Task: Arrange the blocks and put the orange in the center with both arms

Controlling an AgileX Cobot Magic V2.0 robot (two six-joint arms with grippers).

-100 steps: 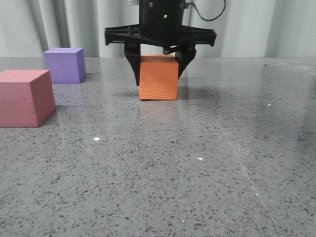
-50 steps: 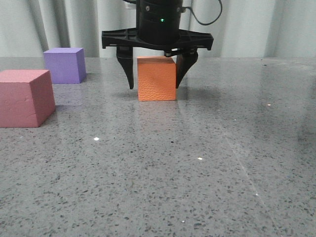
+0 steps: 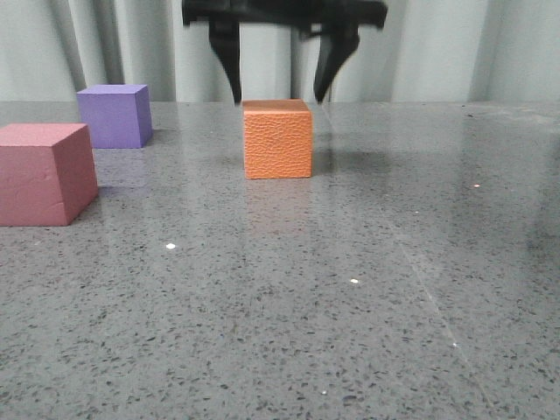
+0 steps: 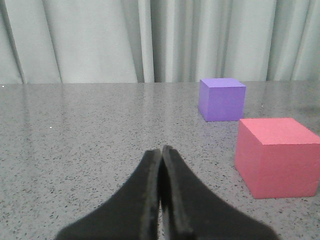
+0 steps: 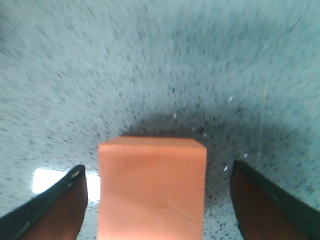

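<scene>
Pale pleated curtains (image 3: 105, 44) back a grey speckled stone tabletop (image 3: 350, 289) that carries three foam cubes. Orange cube (image 3: 277, 139), with a pebbled, leather-like face, stands square on the tabletop near the middle of the front view, touching neither other cube. Directly above it hangs the right pincer (image 3: 278, 92), its two black fingers spread wider than the cube and clear of its top, gripping nothing; the right wrist view shows the same cube (image 5: 152, 187) between the parted fingers (image 5: 47, 207). Purple cube (image 3: 114, 115) sits well to the left and farther back; pinkish-red cube (image 3: 46, 173) lies nearer the camera at the left edge. Left pincer (image 4: 161, 152) is low over bare tabletop, fingertips pressed together and empty, with the purple cube (image 4: 221, 98) and pinkish-red cube (image 4: 277, 156) ahead of it.
</scene>
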